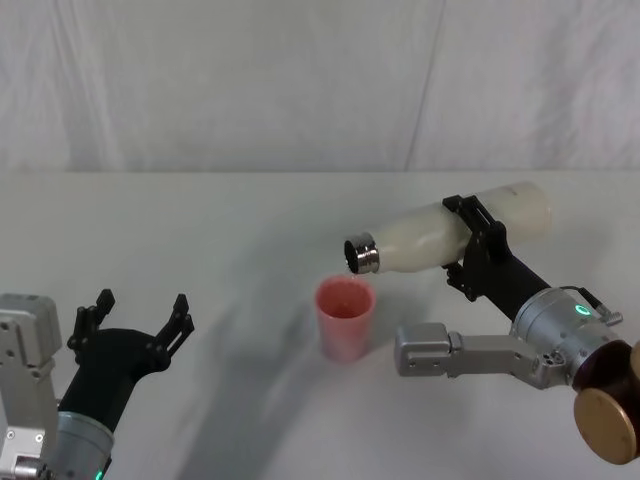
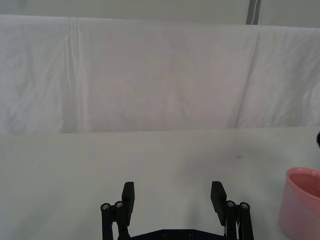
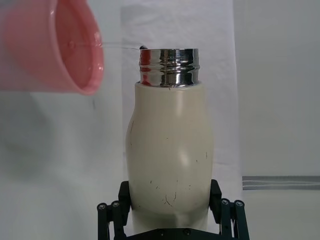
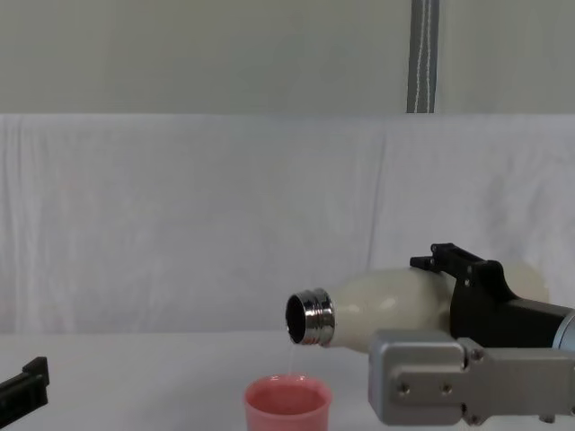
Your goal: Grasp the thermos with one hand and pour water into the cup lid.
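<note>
You are looking at a white-draped table [image 1: 250,230] with both robot arms reaching over it. Your right pincer [image 1: 468,243] is gripping the thermos [image 1: 440,236] around its middle, its black jaws pressing on opposite sides of the cream-white body. The right arm is coming in from the lower right of the head view, its grey wrist sitting low and the black pincer angling up and away toward the far side of the table. The thermos is lying tipped almost level in the air, its base pointing to the far right and its shiny threaded steel neck [image 1: 361,254] pointing left and slightly downward. The open mouth is hanging just above and a little to the right of the cup lid [image 1: 344,318]. In the chest view a thin stream of water [image 4: 291,362] is falling from the mouth into the cup lid. The cup lid, a small pink cup, is standing upright on the table near the middle, with liquid showing inside it.

Your left pincer [image 1: 139,318] is resting low at the near left of the table, well apart from the cup lid. Its jaws are spreading wide and gripping nothing, pointing toward the far side of the table.
</note>
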`<state>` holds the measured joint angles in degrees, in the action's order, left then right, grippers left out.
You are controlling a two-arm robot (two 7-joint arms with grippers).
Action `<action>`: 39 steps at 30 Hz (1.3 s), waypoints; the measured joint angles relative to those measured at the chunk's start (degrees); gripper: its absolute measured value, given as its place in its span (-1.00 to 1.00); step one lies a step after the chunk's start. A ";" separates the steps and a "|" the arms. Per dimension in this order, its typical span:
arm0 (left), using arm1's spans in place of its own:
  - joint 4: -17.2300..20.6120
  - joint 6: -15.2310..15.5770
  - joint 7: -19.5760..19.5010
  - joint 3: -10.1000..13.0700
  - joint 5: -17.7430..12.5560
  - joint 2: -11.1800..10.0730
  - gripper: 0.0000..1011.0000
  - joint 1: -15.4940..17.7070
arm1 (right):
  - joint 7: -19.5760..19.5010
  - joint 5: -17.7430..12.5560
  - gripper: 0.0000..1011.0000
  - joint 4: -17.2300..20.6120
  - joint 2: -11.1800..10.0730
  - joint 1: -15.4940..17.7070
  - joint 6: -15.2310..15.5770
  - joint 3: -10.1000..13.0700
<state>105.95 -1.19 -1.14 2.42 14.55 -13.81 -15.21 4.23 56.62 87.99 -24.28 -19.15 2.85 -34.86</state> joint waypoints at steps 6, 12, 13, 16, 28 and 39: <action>0.00 0.00 0.00 0.00 0.00 0.00 0.98 0.00 | -0.38 -1.68 0.88 -0.05 0.57 0.34 -0.54 0.91; 0.00 0.00 0.00 0.00 0.00 0.00 0.98 0.00 | -0.39 -3.08 0.88 0.06 0.93 0.59 -0.84 1.71; 0.00 0.00 0.00 0.00 0.00 0.00 0.98 0.00 | -0.39 -3.30 0.88 0.10 0.99 0.62 -0.90 1.85; 0.00 0.00 0.00 0.00 0.00 0.00 0.98 0.00 | -0.39 -4.82 0.88 0.29 1.35 0.88 -1.37 2.66; 0.00 0.00 0.00 0.00 0.00 0.00 0.98 0.00 | -0.65 -16.08 0.88 0.90 4.37 3.19 -4.74 8.14; 0.00 0.00 0.00 0.00 0.00 0.00 0.98 0.00 | 1.33 -29.33 0.88 0.95 8.10 5.82 -8.30 13.95</action>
<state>105.95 -1.19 -1.14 2.41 14.54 -13.81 -15.21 5.56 27.29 88.94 -16.17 -13.33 -5.45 -20.91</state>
